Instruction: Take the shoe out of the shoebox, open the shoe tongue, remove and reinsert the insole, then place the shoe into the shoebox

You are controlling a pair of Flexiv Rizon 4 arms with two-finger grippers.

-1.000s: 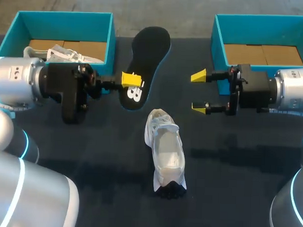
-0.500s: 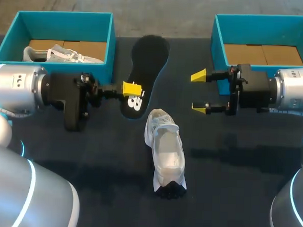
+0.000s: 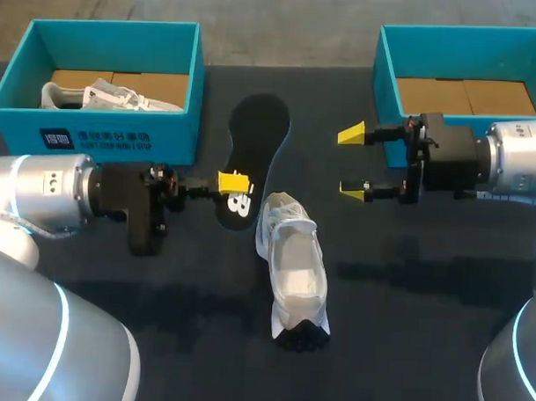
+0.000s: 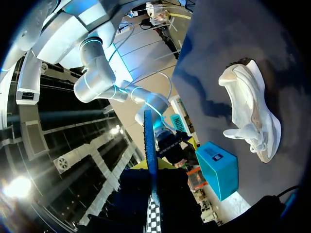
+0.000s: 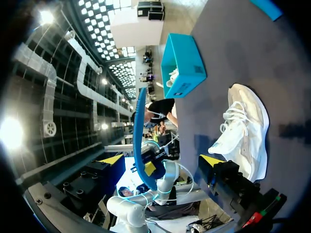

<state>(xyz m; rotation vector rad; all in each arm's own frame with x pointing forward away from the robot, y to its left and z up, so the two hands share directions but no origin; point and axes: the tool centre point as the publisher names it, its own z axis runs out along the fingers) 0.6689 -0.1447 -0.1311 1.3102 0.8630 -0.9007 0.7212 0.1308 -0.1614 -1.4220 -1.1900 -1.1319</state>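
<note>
The black insole (image 3: 257, 130) hangs over the table, and my left gripper (image 3: 232, 183) is shut on its heel end. In the left wrist view the insole (image 4: 150, 141) stands edge-on between that gripper's fingers, its rim blue. The white shoe (image 3: 294, 263) lies on the dark table just right of the insole's heel, toe toward the far edge; it also shows as a white shoe (image 4: 252, 111) beside the left gripper. My right gripper (image 3: 353, 161) is open and holds nothing, right of the insole and in front of the right shoebox (image 3: 385, 73). From the right wrist, the shoe (image 5: 243, 131) lies ahead.
A teal shoebox (image 3: 103, 137) at the back left holds a second white shoe (image 3: 104, 96). The teal shoebox at the back right shows only its cardboard floor. My right arm's wrist hovers in front of that box's front wall.
My left gripper has lowered the insole. The right arm and the shoe have stayed put.
</note>
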